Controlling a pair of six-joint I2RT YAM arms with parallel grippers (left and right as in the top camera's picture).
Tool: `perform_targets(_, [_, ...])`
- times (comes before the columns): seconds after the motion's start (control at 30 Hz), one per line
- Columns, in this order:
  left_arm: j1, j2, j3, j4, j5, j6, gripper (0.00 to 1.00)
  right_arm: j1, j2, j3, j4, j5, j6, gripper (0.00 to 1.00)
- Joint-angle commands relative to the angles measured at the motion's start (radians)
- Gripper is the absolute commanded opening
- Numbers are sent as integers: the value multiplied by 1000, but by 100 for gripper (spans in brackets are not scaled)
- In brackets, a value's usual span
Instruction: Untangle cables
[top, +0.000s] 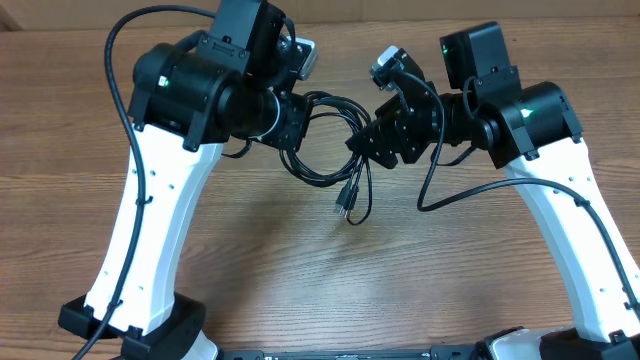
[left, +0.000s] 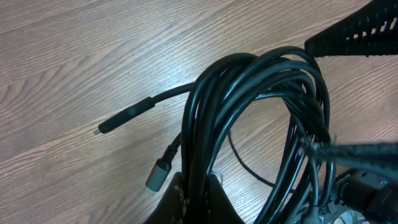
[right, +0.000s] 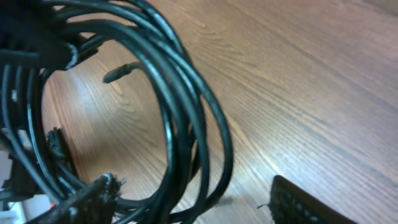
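Presently: cables (top: 318, 172), thin, black, wound into one tangled coil, hang at mid-counter (top: 300, 290) between the two grippers, with plug ends (top: 345, 205) trailing toward the near side. Left gripper (left: 255, 118): jaws shut, coil strands passing between them and over the lower finger. Right gripper (right: 193, 186): jaws spread, coil draped against one finger.

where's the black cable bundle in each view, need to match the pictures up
Overhead: the cable bundle sits just above centre, its loop drooping toward the middle.
Left wrist: the bundle is a big coil filling the centre and right.
Right wrist: the bundle arcs down the left half.
Shared landmark: the plug end sticking out of the coil, probably the same one in all three.
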Motion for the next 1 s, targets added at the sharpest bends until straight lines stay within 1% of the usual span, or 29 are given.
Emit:
perform_targets(0.0, [-8, -26, 27, 3, 20, 12, 4, -2, 3, 18, 9, 16, 36, 66])
perform_targets(0.07, [-7, -31, 27, 9, 20, 11, 4, -2, 3, 18, 8, 16, 36, 54])
perform_targets(0.13, [-7, -39, 29, 14, 21, 11, 4, -2, 6, 18, 8, 16, 37, 45])
perform_targets(0.23, [-7, -50, 45, 19, 25, 11, 4, -2, 17, 18, 4, 14, 44, 45])
perform_targets(0.33, [-7, -54, 69, 22, 27, 11, 4, -2, 30, 18, 2, 6, 44, 48])
perform_targets(0.43, [-7, -54, 80, 29, 29, 11, 4, -2, 37, 18, 3, -8, 43, 45])
perform_targets(0.47, [-7, -54, 82, 30, 33, 11, 4, -2, 38, 18, 5, -10, 43, 38])
perform_targets(0.5, [-7, -54, 82, 32, 41, 11, 4, -2, 40, 18, 10, -14, 46, 14])
perform_targets(0.53, [-7, -54, 82, 32, 45, 11, 4, -2, 40, 18, 16, -19, 53, 4])
perform_targets(0.7, [-6, -54, 82, 24, 14, 11, 4, -2, 42, 18, 47, -8, 69, 4])
perform_targets(0.8, [-6, -54, 82, -5, -39, 11, 4, -16, 42, 18, 42, 79, 69, 4])
perform_targets(0.97, [-5, -54, 82, -18, -69, 11, 4, -54, 41, 18, 27, 180, 69, 4])
